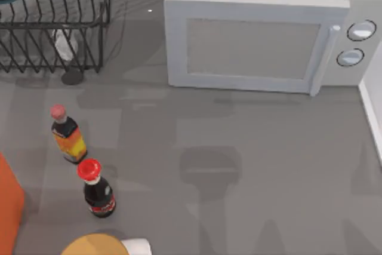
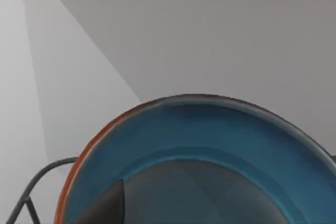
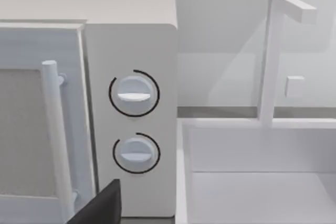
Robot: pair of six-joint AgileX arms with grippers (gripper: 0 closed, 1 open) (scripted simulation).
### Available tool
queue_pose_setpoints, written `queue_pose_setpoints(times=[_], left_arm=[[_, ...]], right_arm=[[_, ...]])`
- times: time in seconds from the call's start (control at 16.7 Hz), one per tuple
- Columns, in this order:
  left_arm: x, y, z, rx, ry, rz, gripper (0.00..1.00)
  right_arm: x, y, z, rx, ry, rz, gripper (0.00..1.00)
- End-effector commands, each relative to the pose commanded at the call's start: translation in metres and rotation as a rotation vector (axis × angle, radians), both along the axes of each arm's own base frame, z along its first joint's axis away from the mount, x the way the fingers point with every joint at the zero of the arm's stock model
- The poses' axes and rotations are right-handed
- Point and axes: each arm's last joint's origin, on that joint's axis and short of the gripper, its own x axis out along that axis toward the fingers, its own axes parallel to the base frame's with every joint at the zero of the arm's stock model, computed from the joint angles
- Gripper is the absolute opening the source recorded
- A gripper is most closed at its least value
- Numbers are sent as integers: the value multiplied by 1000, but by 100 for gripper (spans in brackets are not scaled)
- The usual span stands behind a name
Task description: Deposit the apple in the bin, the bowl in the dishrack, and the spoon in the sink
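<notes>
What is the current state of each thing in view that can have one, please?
microwave: door slightly ajar.
bowl: tilted, close to the left wrist camera, beside the dishrack wire.
orange-labelled bottle: upright, capped.
dark bottle: upright, red cap on.
sink: faucet not running.

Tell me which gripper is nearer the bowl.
Left. The left wrist view has the bowl right under that gripper, by the dishrack; the right wrist view faces the microwave and sink.
</notes>
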Motion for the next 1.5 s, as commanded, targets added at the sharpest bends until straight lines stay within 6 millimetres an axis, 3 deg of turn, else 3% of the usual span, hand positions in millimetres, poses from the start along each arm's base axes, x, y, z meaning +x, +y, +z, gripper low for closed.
queue_pose_setpoints(times=[0.3, 0.48, 0.66, 0.84, 1.02, 1.32, 1.5], left_arm=[[-57, -7, 30, -5, -4, 6, 100], [-110, -12, 48, -15, -41, 10, 100], [-169, -17, 50, -23, -80, 13, 100], [-218, -21, 30, -24, -98, 15, 100], [-248, -23, -3, -18, -87, 17, 100], [-264, -25, -54, -4, -31, 19, 100], [-265, -25, -62, -2, -16, 19, 100]], right_arm=[[0, 0, 0, 0, 0, 0, 100], [0, 0, 0, 0, 0, 0, 100], [0, 0, 0, 0, 0, 0, 100], [0, 0, 0, 0, 0, 0, 100], [0, 0, 0, 0, 0, 0, 100], [0, 0, 0, 0, 0, 0, 100], [0, 0, 0, 0, 0, 0, 100]])
